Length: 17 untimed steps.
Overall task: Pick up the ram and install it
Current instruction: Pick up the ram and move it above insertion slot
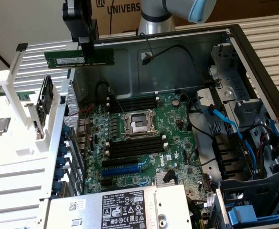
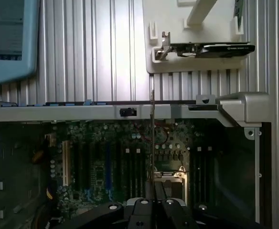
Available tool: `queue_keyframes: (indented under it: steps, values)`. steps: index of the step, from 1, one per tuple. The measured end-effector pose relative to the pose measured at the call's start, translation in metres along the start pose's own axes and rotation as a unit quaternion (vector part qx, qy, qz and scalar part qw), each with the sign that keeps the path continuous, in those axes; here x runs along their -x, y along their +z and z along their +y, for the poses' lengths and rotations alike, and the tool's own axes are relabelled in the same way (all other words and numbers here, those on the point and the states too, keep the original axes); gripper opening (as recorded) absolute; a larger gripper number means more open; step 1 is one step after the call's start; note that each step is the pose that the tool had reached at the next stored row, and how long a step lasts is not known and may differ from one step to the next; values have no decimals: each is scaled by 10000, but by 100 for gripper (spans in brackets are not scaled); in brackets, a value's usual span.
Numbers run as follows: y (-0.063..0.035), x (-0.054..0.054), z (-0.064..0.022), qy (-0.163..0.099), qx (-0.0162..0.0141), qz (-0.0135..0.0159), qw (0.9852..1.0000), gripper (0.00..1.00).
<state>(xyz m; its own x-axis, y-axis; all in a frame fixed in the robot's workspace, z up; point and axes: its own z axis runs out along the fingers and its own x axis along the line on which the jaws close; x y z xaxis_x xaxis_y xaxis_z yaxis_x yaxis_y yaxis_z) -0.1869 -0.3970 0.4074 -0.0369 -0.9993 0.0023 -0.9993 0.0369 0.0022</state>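
jaws gripping ram point(image 1: 80, 58), above open case point(image 1: 187, 67)

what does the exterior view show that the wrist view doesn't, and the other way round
Exterior view: the ram broadside with its pale sticker, held high at the edge of the case, plus the power supply and blue cables. Wrist view: the ram edge-on, a thin line above the motherboard near the processor socket. Both: the gripper shut on the ram, the motherboard and its black slots.
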Motion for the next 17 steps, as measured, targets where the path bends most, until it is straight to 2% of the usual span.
queue_keyframes:
  steps: [10,11,14,17]
  values:
    - [0,-33,-462,0,26,1,10000,12]
    - [3,-33,-550,0,26,1,10000,12]
    - [22,-28,-686,0,27,0,10000,12]
    - [82,-27,-712,0,10,0,10000,12]
